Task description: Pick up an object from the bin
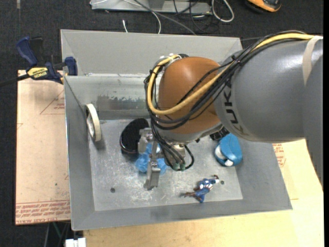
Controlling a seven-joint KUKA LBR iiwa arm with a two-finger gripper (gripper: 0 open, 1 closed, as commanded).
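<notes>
My gripper [151, 181] hangs below the orange wrist cover and reaches down to the bin floor left of centre. A crumpled light-blue thing [142, 163] lies right against it, showing on both sides of the gripper's lower part. Just behind and to the left sits a black round thing [131, 135], partly hidden by the gripper body. A small blue and red toy figure [203, 189] lies on the floor to the gripper's right, near the front wall.
A white tape roll [93, 122] stands on edge against the left wall. A blue and white rounded thing [229, 150] rests at the right, under the arm. The arm and its cover hide the bin's back middle.
</notes>
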